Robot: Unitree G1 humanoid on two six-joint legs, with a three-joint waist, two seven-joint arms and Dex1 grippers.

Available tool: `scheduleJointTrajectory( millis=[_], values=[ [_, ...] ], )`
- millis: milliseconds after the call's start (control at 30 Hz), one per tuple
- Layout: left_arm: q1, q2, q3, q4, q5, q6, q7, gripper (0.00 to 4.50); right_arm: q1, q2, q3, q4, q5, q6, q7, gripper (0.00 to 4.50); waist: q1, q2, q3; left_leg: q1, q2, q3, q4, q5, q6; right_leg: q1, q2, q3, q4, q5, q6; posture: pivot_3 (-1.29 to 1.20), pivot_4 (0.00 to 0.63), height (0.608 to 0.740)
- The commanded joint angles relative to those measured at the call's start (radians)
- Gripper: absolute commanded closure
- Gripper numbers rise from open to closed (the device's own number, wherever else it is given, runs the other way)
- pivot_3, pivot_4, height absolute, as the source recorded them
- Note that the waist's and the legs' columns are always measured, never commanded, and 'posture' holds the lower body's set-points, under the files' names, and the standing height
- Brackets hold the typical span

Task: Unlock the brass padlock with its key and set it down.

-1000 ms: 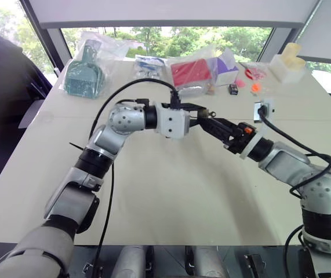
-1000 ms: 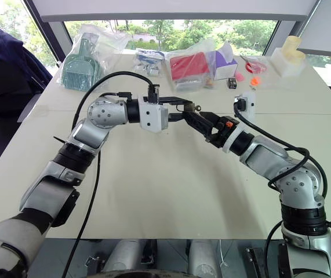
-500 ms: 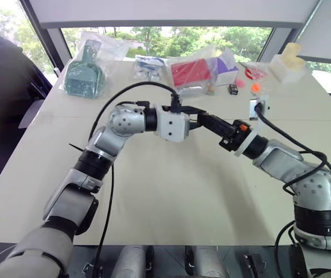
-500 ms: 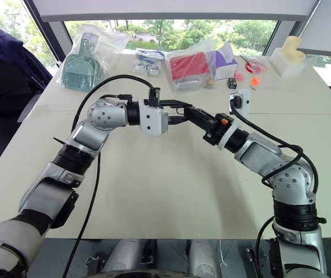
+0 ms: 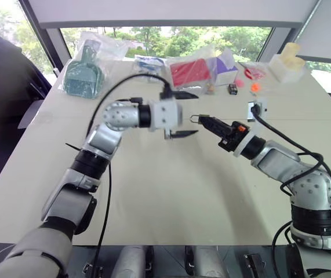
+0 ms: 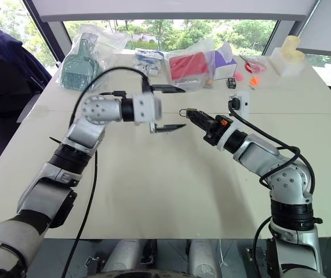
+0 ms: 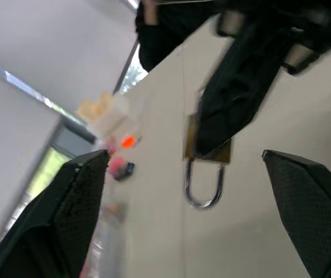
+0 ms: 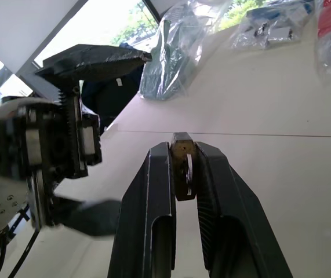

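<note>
While the right gripper (image 5: 207,121) clamps its jaws on the brass padlock (image 8: 182,164) above mid-bench (image 5: 171,191), shackle pointing left, the left gripper (image 5: 179,114) hovers just beside it, jaws released wide, seemingly offering clearance.

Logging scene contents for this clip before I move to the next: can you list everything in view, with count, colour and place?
brass padlock: one, yellow-brass with silver shackle, pinched in the right gripper above the table
table: one, off-white, under both arms
bagged dustpan: one, teal, far left of table
bagged small parts: one bag, blue and white, far middle
bagged red item: one, red, far middle
purple and white box: one, beside the red item
small black object: one, near the bags
cream block: one, far right corner
left gripper: open, holding nothing
right gripper: shut on the padlock
</note>
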Motion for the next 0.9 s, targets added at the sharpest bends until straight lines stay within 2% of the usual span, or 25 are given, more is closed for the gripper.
scheduleJointTrajectory(
  millis=[33,433,900],
  values=[
    [-0.049,0.003,0.097,0.014,-0.120,0.198,-0.012,0.03,-0.016,-0.008,-0.045,-0.008,0.001,-0.003,0.007,4.49,0.000,0.000,0.000,0.000,0.000,0.000,0.000,0.000,0.000,0.000,0.000,0.000,0.000,0.000,0.000,0.00,0.150,0.740],
    [-0.079,-0.085,0.094,0.113,-0.113,0.196,-0.041,0.03,-0.049,0.013,-0.053,-0.040,0.035,0.020,-0.009,4.49,0.003,0.000,0.000,0.000,-0.001,0.000,0.000,0.000,0.000,0.001,0.000,0.000,-0.001,0.001,0.002,0.00,0.150,0.740],
    [-0.095,-0.100,0.073,0.212,-0.036,0.070,-0.055,0.03,-0.026,0.014,-0.039,-0.105,0.117,0.029,-0.027,4.49,0.005,0.000,0.000,0.000,-0.001,0.000,0.000,0.000,0.000,0.001,0.000,0.000,-0.001,0.001,0.002,0.00,0.150,0.740]
  ],
)
